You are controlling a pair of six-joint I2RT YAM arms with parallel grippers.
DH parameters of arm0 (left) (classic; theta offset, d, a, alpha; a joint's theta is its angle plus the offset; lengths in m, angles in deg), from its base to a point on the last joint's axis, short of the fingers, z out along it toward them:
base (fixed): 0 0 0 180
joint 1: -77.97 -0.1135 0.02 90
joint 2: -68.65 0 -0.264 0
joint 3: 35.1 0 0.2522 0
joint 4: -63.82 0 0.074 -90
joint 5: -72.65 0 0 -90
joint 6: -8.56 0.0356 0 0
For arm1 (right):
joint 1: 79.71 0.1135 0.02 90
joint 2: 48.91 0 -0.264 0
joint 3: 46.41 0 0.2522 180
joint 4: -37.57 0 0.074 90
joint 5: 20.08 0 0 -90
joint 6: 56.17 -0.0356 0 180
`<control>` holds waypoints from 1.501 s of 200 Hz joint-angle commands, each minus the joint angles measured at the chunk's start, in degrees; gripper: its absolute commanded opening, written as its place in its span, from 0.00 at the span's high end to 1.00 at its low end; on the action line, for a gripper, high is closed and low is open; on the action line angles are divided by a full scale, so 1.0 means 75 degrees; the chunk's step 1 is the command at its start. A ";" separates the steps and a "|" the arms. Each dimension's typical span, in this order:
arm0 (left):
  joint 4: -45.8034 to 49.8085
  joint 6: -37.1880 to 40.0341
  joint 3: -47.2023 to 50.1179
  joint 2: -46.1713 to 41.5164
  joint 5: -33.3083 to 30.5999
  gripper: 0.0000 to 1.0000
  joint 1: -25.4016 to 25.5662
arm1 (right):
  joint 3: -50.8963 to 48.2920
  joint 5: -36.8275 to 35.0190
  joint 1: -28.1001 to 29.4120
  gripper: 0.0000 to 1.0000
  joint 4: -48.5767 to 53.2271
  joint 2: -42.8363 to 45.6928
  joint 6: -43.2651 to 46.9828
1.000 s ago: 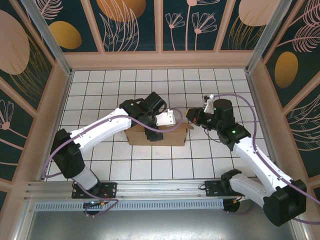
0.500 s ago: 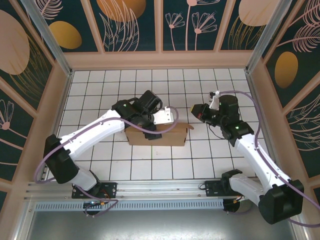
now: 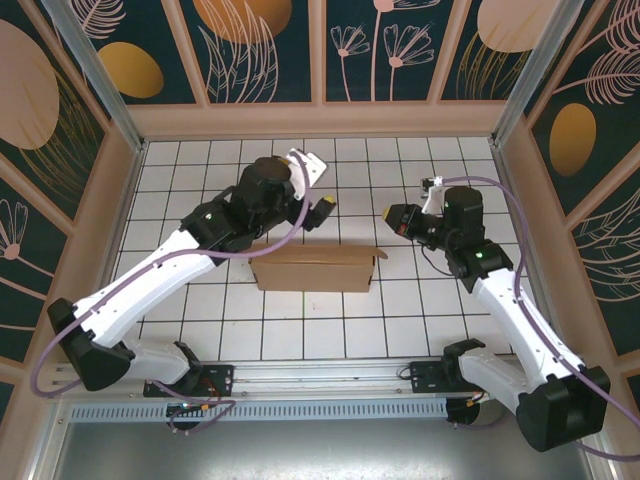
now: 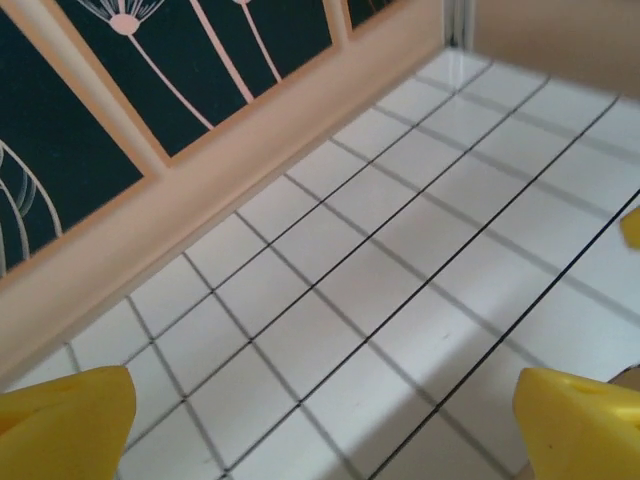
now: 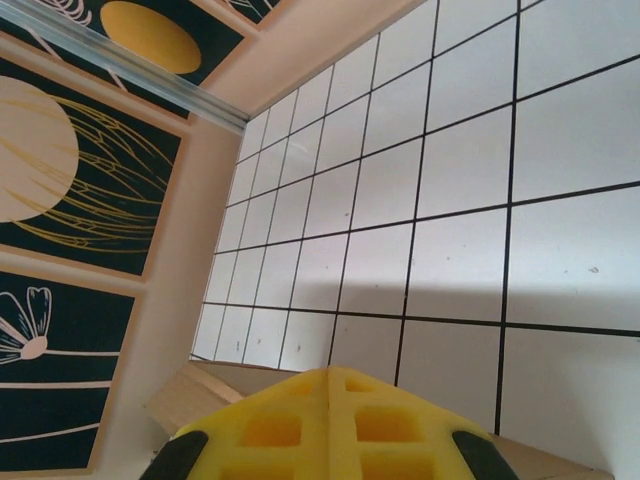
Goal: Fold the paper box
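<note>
Where paper box [image 3: 315, 268] rests, left fingers [image 3: 327, 204], right fingers [image 3: 394, 214] apart.

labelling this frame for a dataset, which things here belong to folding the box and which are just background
Part of the job:
- paper box, brown cardboard, mid-table
- left gripper, open, off the box
- right gripper, shut, near the box's right end

Just background:
- white tiled tabletop
- floral wall panels
- aluminium frame rail
</note>
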 commanded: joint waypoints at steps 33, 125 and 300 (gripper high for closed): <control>-0.2733 -0.4195 0.2399 -0.1500 0.0739 1.00 -0.0126 | 0.0523 -0.0485 0.1466 1.00 0.0409 -0.0056 0.1149; -0.2632 -0.5228 0.3495 -0.1993 -0.0769 1.00 -0.0157 | 0.0896 -0.3429 0.3620 1.00 0.0941 -0.1097 0.1318; -0.3098 -0.5742 0.4813 -0.1810 0.2514 1.00 -0.0210 | -0.1039 -0.5894 0.5270 1.00 0.0389 -0.1355 0.0805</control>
